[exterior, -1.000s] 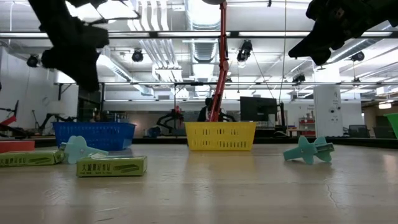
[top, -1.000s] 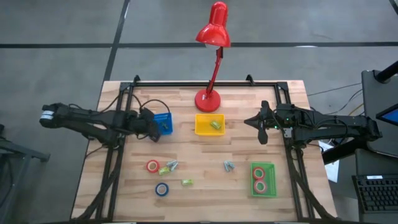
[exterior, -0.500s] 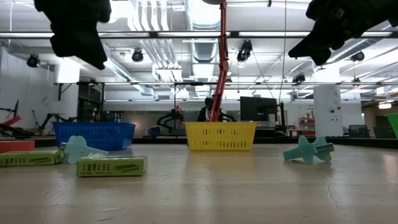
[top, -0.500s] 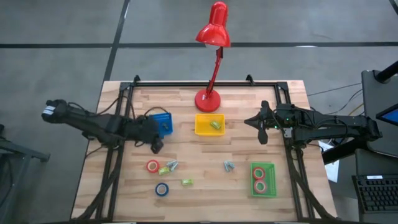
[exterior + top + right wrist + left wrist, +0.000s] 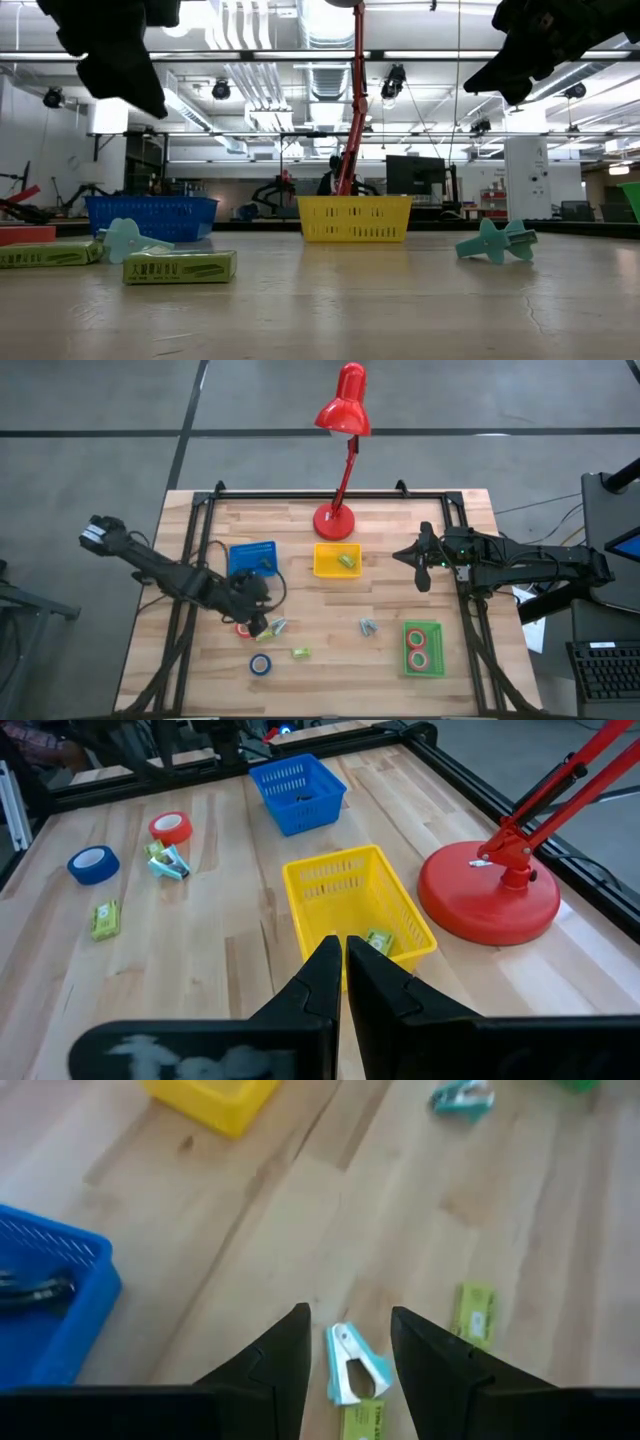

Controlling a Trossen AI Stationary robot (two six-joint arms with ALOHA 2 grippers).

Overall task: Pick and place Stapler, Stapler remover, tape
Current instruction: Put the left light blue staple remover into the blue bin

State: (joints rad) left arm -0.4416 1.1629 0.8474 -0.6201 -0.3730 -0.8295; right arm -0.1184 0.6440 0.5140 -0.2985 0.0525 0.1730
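The left gripper (image 5: pixel 252 614) partly hides a red tape roll (image 5: pixel 242 630).

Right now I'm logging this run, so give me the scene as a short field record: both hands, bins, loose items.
left hand: open, above a teal staple remover
right hand: shut, raised beside the yellow bin
blue bin: holds a dark item
green bin: two red tape rolls
loose tape: blue roll, red roll
lamp: red, behind the yellow bin

Both arms matte black w/ loose black cables, pale tag on left arm's base end
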